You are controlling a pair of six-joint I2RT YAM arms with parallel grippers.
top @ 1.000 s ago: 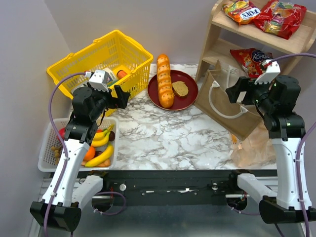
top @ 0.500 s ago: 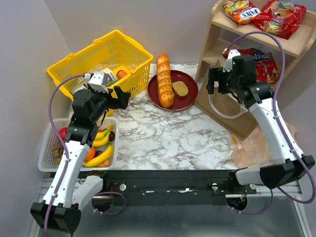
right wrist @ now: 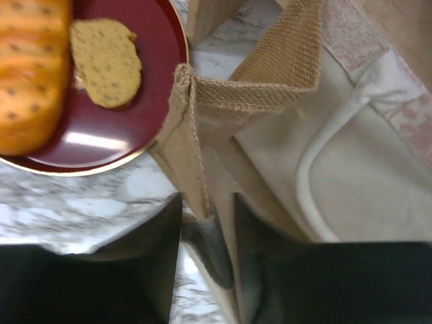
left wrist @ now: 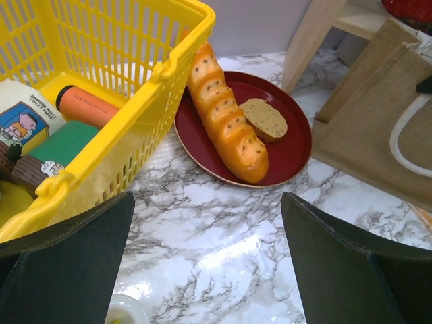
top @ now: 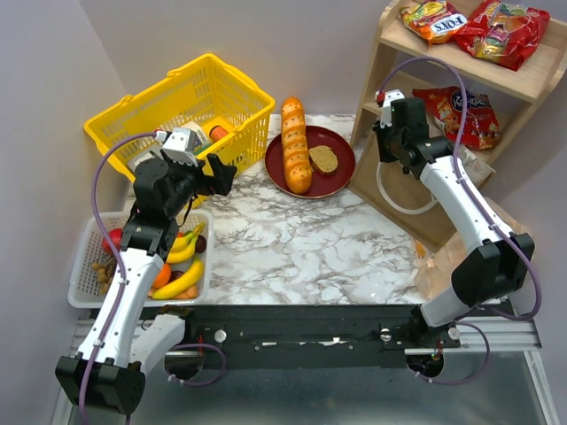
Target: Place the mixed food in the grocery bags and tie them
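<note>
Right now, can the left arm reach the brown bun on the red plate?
Probably yes. The left tool hangs open over the marble table beside the yellow basket, facing the plate. The brown bun lies uncovered there, next to the long loaf, with nothing between tool and bun.

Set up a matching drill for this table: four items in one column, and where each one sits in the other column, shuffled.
Items
1. segmented loaf
2. bananas
3. red crisp packet
4. orange bottle

Places
A. white mesh tray
B. top shelf
C. yellow basket
D. dark red plate

Pairs: 1-D, 2-A, 3-B, 4-C
</note>
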